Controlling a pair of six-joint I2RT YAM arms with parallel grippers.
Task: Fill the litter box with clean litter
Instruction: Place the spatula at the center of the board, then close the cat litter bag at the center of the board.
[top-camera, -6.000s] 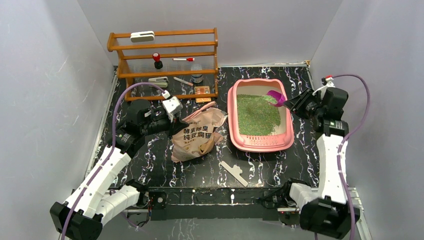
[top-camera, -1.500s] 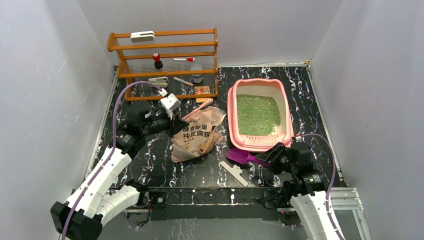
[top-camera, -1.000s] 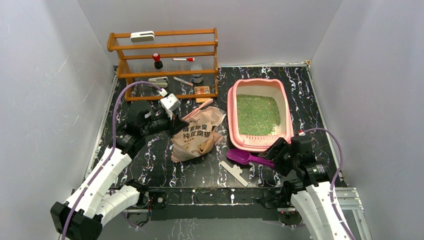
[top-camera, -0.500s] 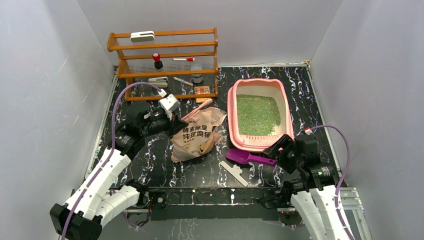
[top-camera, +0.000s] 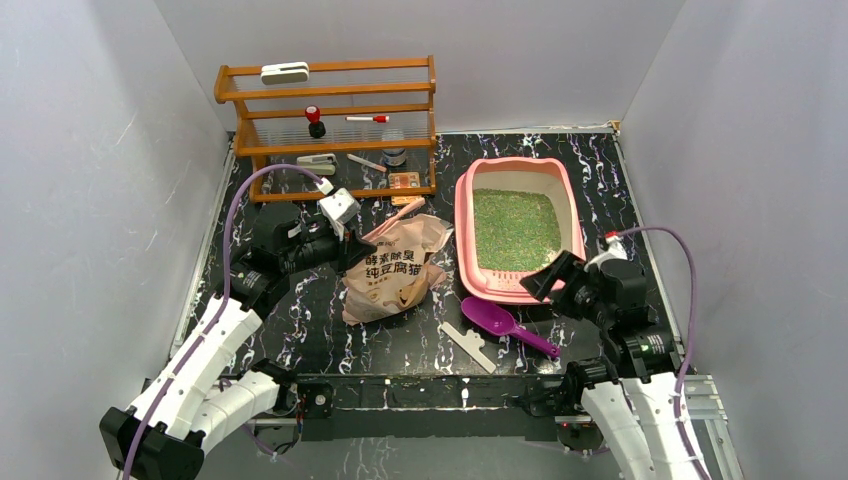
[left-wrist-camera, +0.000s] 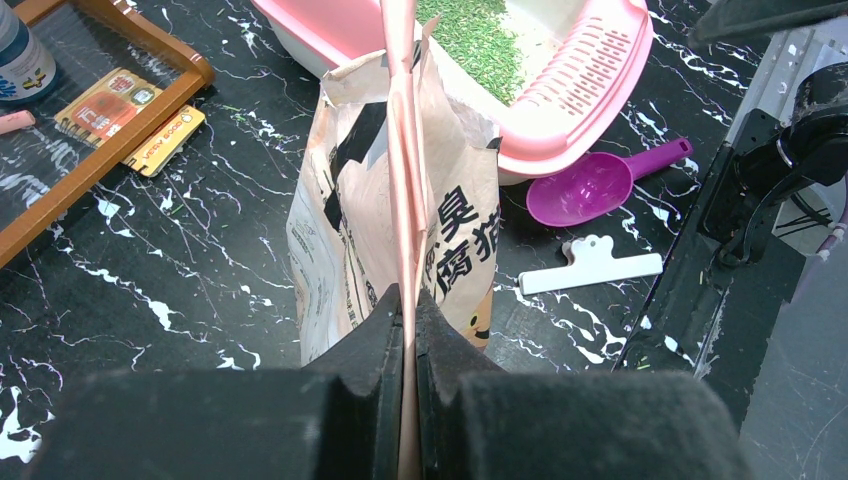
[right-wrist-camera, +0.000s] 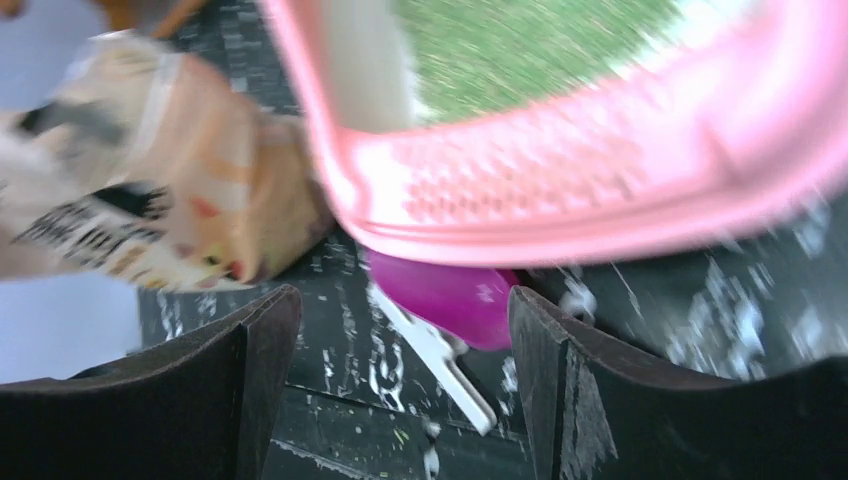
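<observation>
You see the litter box (top-camera: 512, 291) standing toward the right edge of the desk, between the far and near edges; the clean litter (top-camera: 515, 228) lies inside it as a flat green layer; your right gripper (top-camera: 548, 279) is over its near rim, the 2 jaws spread wide with nothing between them; the purple scoop (top-camera: 497, 320) lies on the desk toward the near edge, just beside 1 white clip (top-camera: 468, 346); your left gripper (left-wrist-camera: 408, 300) is pinched tight on the pink top strip (left-wrist-camera: 400, 150) of the bag (top-camera: 392, 272), which stands to the left of the box.
</observation>
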